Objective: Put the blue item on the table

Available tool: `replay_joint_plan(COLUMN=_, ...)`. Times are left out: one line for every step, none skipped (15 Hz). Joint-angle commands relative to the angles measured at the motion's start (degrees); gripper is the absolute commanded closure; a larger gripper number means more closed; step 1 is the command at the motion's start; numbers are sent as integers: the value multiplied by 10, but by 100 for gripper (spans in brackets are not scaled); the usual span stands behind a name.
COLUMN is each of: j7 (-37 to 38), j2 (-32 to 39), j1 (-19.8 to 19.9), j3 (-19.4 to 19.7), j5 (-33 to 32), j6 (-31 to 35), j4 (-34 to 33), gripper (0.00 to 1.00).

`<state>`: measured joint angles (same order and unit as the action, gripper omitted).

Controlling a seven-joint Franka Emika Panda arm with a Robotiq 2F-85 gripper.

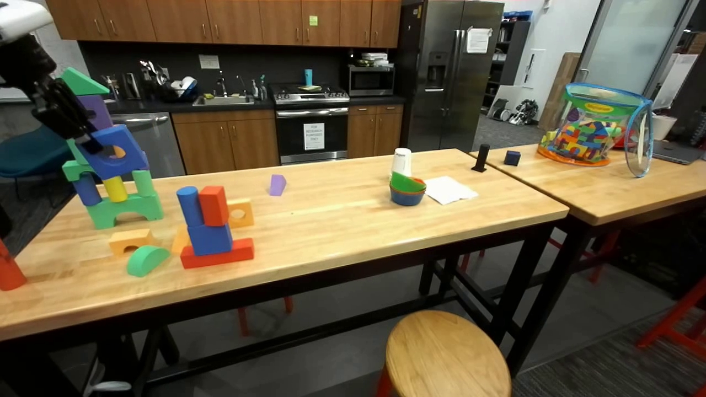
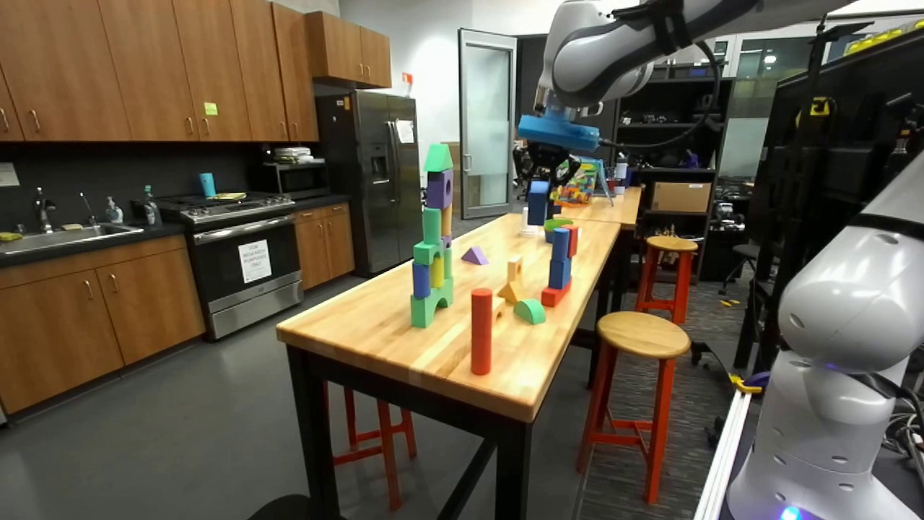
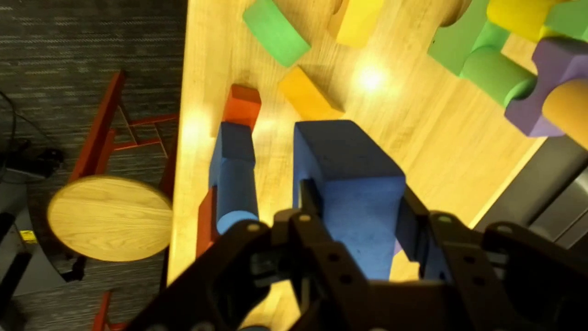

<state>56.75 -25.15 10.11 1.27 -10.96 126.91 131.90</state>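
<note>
- Well, nearest in an exterior view, a red cylinder (image 2: 481, 332) stands upright at the near end of the table (image 2: 361, 321).
- A little farther, left, rises the block tower (image 2: 431, 227); right of it a green half-round (image 2: 530, 311) lies before the red-and-blue stack (image 2: 559, 274).
- Higher than that stack, and left of it, the gripper (image 3: 360, 197) grips the blue block (image 2: 538, 206) in mid-air over the table, its fingers (image 3: 310, 197) parted only by the block's width, touching opposite sides.
- Toward the far end sit nested bowls (image 1: 407, 198) and a white cup (image 1: 401, 162).
- Farthest, another table (image 1: 595, 193) bears a see-through bag (image 1: 601, 107) of coloured blocks (image 1: 590, 135).
</note>
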Motion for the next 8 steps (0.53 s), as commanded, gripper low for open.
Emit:
replay_joint_plan(j7=-13, j2=1, j1=8, j3=-8, j5=7, j6=4, j4=2, gripper=59)
replay_joint_plan(j7=-18, j2=1, j1=8, j3=-8, j5=8, j6=6, j4=4, gripper=59)
replay_joint_plan(j7=-20, j2=1, j1=8, j3=-7, j5=8, j6=8, j4=5, gripper=59)
replay_joint_plan(j7=-23, j2=1, j1=8, j3=-7, j5=8, j6=9, j4=5, gripper=59)
replay_joint_plan(j7=-25, j2=1, j1=8, j3=-6, j5=8, j6=9, j4=5, gripper=84)
replay_joint_plan(j7=-46, j2=-1, j1=4, j3=-5, j5=3, j6=10, j4=11, gripper=84)
replay_joint_plan(j7=-80, j2=-7, j1=0, j3=-7, j5=-12, j6=9, j4=20, gripper=84)
replay_joint_plan(j7=-109, j2=-9, j1=-4, j3=-8, j5=-15, j6=0, j4=28, gripper=84)
